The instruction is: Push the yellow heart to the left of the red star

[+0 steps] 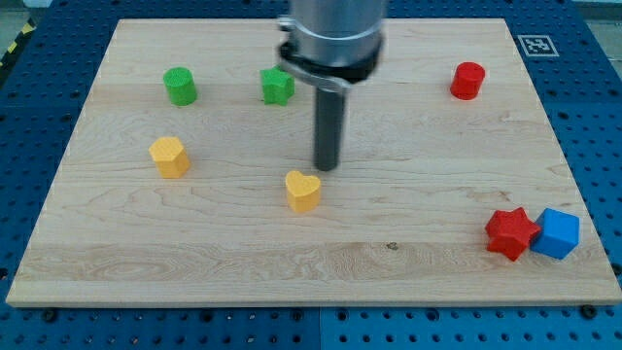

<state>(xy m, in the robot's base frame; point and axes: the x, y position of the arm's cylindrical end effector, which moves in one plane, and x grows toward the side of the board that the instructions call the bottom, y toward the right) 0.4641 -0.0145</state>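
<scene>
**Tip standing just above the yellow heart, red star far off at the lower right**

My tip (325, 167) is resting on the wooden board (428, 146) near its middle, with the dark rod rising straight up into the grey arm housing at the view's top. There is no hand here to be apart or together; the arm is ending in the plain rod alone. The tip is sitting just above and slightly to the right of the yellow heart (303, 191), close to it, though I cannot tell whether the two are touching.

The yellow heart is lying a little below the board's centre. The red star (510, 233) is sitting well apart from it, near the lower right corner, so the heart is lying on the star's left side but far off. A blue cube (558, 233) is pressing against the star's right side.

A second yellow block (169, 157), roughly hexagonal, is sitting toward the view's left. A green cylinder (180, 87) is standing at the upper left, and another green block (277, 87), its shape unclear, is sitting beside the arm housing. A red cylinder (467, 81) is standing at the upper right.
</scene>
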